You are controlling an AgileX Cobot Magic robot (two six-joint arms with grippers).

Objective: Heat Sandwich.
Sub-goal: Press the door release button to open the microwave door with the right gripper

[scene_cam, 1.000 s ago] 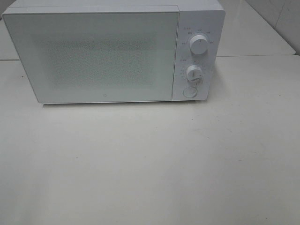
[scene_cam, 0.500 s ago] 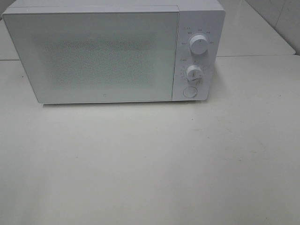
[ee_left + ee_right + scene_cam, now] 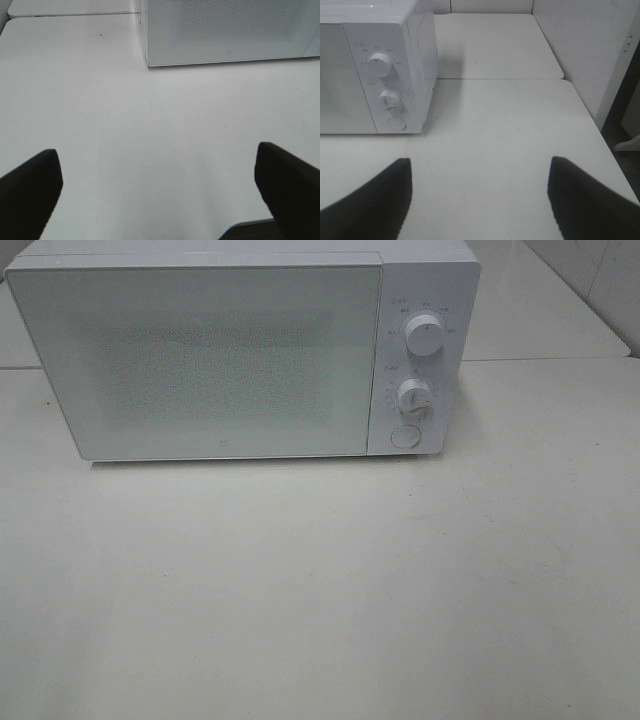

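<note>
The sandwich is out of view in every frame. A white microwave point(image 3: 240, 350) stands at the back of the table with its door shut; it also shows in the left wrist view point(image 3: 230, 30) and the right wrist view point(image 3: 375, 75). Neither arm appears in the exterior high view. My left gripper point(image 3: 157, 192) hovers over bare table in front of the microwave, jaws wide open and empty. My right gripper point(image 3: 480, 200) is open too, with nothing between its fingers, in front of and to the right of the microwave's control panel.
The microwave's panel carries two round knobs point(image 3: 424, 338) point(image 3: 413, 396) and a round button point(image 3: 404, 436). The white table point(image 3: 320, 590) has a seam behind the microwave. A wall point(image 3: 585, 45) and the table's right edge point(image 3: 605, 150) bound the right side.
</note>
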